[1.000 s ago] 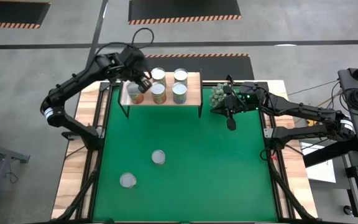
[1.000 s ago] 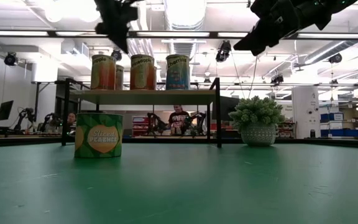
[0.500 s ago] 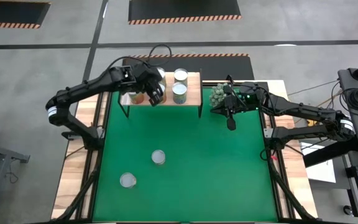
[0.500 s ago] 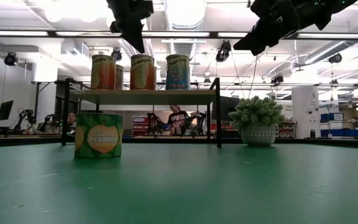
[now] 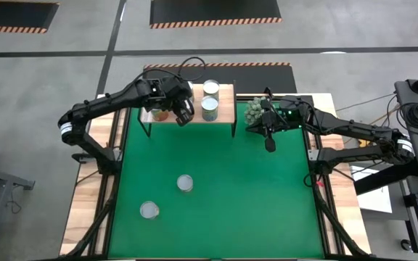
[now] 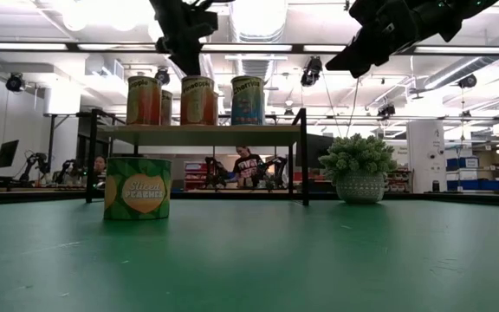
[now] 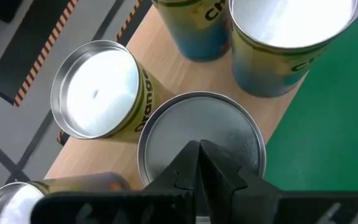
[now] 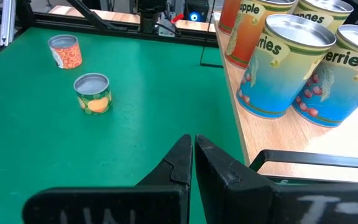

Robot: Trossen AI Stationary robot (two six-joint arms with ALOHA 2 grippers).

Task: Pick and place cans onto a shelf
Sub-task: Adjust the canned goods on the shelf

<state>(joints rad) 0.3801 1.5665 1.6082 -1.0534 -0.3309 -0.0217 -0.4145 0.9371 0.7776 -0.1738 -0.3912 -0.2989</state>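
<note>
The wooden shelf (image 5: pixel 223 114) stands at the mat's far edge with several cans on it, among them two blue-labelled ones (image 5: pixel 209 107) (image 5: pixel 210 88). My left gripper (image 5: pixel 183 114) is shut and points down over the silver top of an orange-labelled can (image 7: pixel 229 124) at the shelf's near edge. In the low view its tip (image 6: pixel 195 69) is right at that can (image 6: pixel 197 100). Two more cans stand on the mat (image 5: pixel 185 183) (image 5: pixel 149 210). My right gripper (image 5: pixel 269 143) is shut and empty, raised near the plant (image 5: pixel 255 112). My left gripper's shut fingertips (image 7: pixel 199 152) come from above, right at the round top (image 7: pixel 166 134) of the upright orange-labelled can on the shelf. I cannot tell whether they touch it.
The spiky green plant in its pot (image 6: pixel 359 170) stands right of the shelf, below my right arm. A green-labelled can (image 6: pixel 137 187) stands on the mat in front of the shelf's left legs. The green mat (image 5: pixel 267 203) lies open to the right.
My left gripper has gone from the shelf's left end toward the right and the shelf's near edge, then sunk a little toward the orange-labelled can's top. It has stayed shut. The cans have kept their places.
</note>
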